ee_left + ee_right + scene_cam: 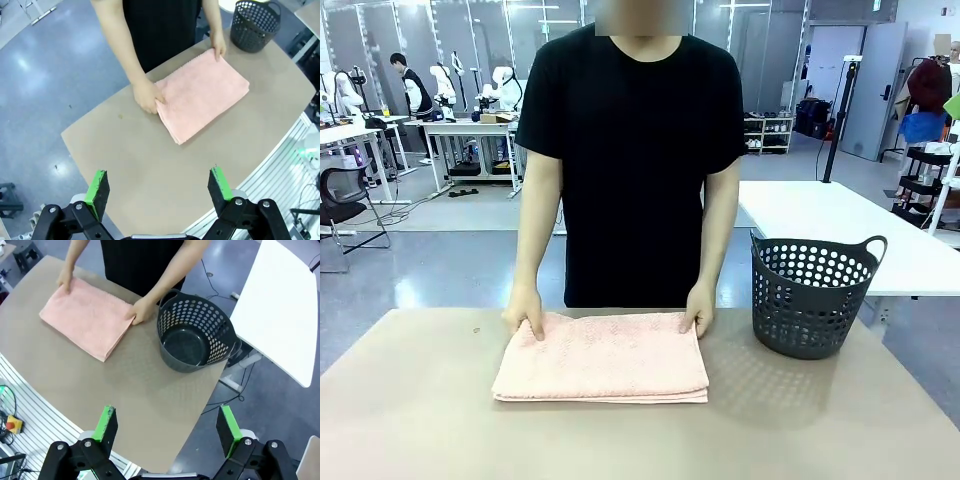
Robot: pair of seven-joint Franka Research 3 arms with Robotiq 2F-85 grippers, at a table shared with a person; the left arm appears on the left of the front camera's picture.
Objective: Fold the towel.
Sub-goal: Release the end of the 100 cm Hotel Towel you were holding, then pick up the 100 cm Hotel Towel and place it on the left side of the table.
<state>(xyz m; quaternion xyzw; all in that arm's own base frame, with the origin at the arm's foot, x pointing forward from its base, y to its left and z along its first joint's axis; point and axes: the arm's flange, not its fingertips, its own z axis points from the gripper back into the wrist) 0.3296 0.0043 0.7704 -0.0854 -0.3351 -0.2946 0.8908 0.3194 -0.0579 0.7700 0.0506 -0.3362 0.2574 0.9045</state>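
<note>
The salmon-pink towel [603, 357] lies folded into a flat rectangle in the middle of the table, layered edges toward me. A person at the far side rests one hand [525, 312] on its far left corner and the other hand [698, 311] on its far right corner. The towel [202, 93] also appears from high above in the left wrist view, and the towel [88, 316] in the right wrist view. My left gripper [159, 187] is open, high over the table's near edge, holding nothing. My right gripper [168, 426] is open too, well above the table and away from the towel.
A dark grey perforated basket [813, 293] with handles stands empty at the table's far right, close to the towel's right side. The tan table [420, 420] has bare surface in front of and beside the towel. A white table [840, 225] stands behind.
</note>
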